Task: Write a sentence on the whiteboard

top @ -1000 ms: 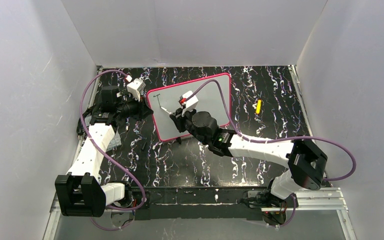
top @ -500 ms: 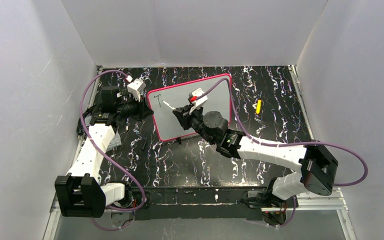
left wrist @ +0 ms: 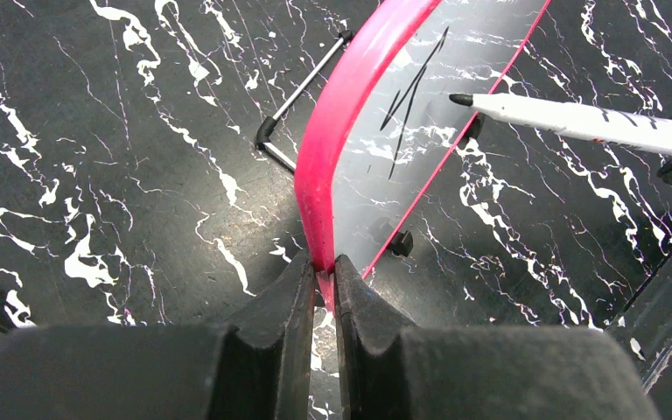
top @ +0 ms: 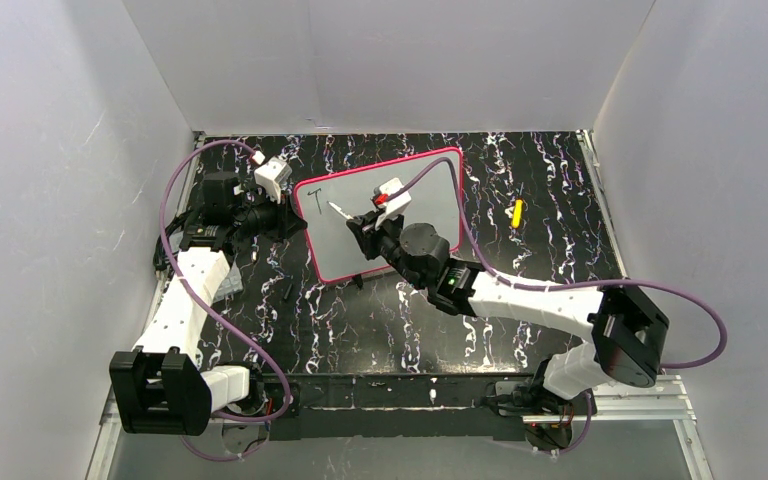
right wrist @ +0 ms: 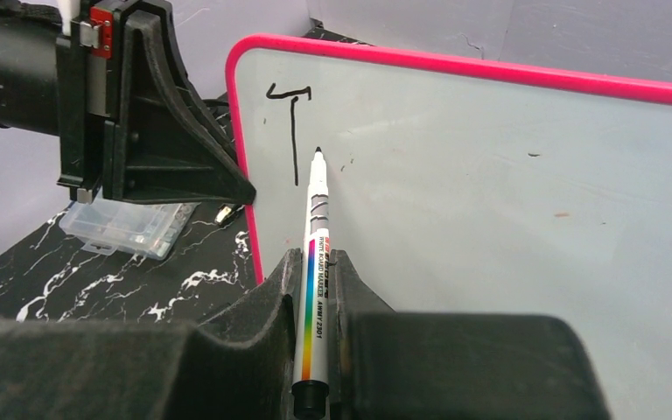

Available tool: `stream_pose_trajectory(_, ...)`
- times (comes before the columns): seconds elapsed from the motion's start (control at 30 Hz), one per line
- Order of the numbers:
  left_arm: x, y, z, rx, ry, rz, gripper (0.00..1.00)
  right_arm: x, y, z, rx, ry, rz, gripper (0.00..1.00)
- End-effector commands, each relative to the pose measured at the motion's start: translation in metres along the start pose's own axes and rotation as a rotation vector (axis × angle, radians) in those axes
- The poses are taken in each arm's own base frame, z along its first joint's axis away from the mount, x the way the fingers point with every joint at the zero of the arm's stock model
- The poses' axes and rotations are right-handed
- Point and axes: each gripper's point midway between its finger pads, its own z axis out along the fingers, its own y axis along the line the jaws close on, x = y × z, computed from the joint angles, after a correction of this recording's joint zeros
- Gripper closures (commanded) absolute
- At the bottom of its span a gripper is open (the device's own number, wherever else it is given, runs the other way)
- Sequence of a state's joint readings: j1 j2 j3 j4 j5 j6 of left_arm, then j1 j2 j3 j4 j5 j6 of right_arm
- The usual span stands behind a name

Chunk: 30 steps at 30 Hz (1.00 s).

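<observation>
- progress: early, only a capital T of the sentence (right wrist: pixel 296 140) is on the whiteboard (top: pixel 332 250); every other letter and the whole second line are not yet written
- T sits at the board's 10 o'clock corner in the right wrist view, close to the pink frame
- whiteboard location: on the bench (top: pixel 540 170), around 12 o'clock of bench centre in the top view, raised at an angle rather than lying flat
- left pincer (left wrist: pixel 324 267) clenched on the board's pink frame at its 9 o'clock edge, judged to be steadying it
- right pincer (right wrist: pixel 313 258) clenched around a marker (right wrist: pixel 312 210), cap off, tip pointing at the board
- marker tip just beside the T's stem at its 3 o'clock; cannot tell if the tip touches the surface
- next step, as a guess: start the second letter right there
- room: blank board runs wide toward 3 o'clock from the T, and toward 6 o'clock for the lower line
- edges: the frame at 9 o'clock is tight to the T, and the left pincer body sits just outside it
- clear plastic box (right wrist: pixel 127 226) on the bench beyond the left pincer; yellow object (top: pixel 516 212) at 3 o'clock of the board, well apart
- walls close the bench at 9, 12 and 3 o'clock
</observation>
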<state>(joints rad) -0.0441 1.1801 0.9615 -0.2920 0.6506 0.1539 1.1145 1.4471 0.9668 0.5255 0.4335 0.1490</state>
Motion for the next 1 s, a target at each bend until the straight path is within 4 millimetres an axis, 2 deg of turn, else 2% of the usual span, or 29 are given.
stream_pose_trajectory(0.0,0.006,-0.007,-0.005,0.011,0.012,0.011,1.00,-0.031,-0.004,0.006,0.038,-0.087,0.006,0.99)
stream_pose_trajectory(0.4,0.007,-0.008,-0.004,0.016,0.016,0.013,1.00,-0.027,0.001,0.015,0.021,-0.080,-0.019,0.99)
stream_pose_trajectory(0.53,0.007,-0.008,-0.005,0.014,0.016,0.014,1.00,-0.020,0.002,0.015,0.013,-0.056,-0.030,0.99)
stream_pose_trajectory(0.8,0.006,-0.008,-0.005,0.014,0.016,0.017,1.00,0.008,-0.003,0.008,0.016,0.010,-0.026,0.99)
stream_pose_trajectory(0.97,0.007,-0.008,-0.004,0.013,0.017,0.017,1.00,0.009,-0.006,0.006,0.031,0.018,-0.032,0.99)
